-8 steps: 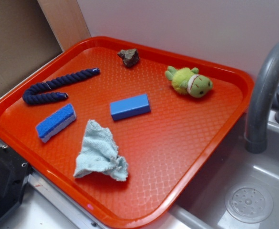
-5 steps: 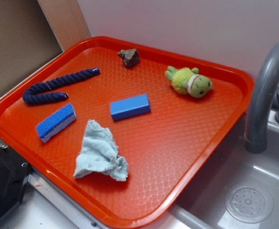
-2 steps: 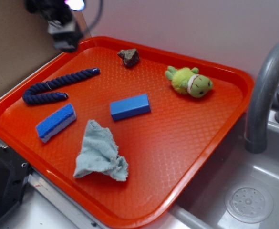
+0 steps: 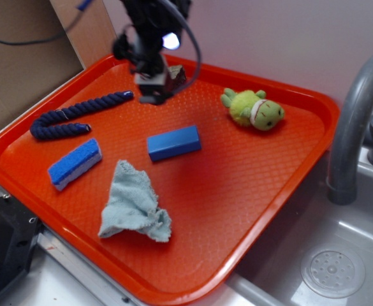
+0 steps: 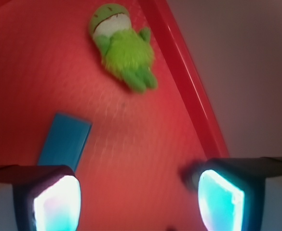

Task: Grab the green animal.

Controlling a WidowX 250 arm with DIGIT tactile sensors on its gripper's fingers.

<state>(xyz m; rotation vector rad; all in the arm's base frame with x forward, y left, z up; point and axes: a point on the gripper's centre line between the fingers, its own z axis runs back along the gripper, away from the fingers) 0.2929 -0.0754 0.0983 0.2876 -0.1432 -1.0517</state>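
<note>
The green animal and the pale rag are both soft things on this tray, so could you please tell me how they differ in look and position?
The green animal is a fuzzy yellow-green plush with a rounder, darker head and a white neck band; the rag is pale blue-green terry cloth, crumpled into no set shape. The animal lies near the tray's far right rim; the rag lies toward the near edge. The rag covers more of the tray than the animal. Neither is touched by the gripper.

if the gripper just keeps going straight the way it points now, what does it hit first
Probably bare tray. The open gripper has only red floor between its fingers; the green animal lies farther ahead, the blue block off to the side. Depth is unclear.
</note>
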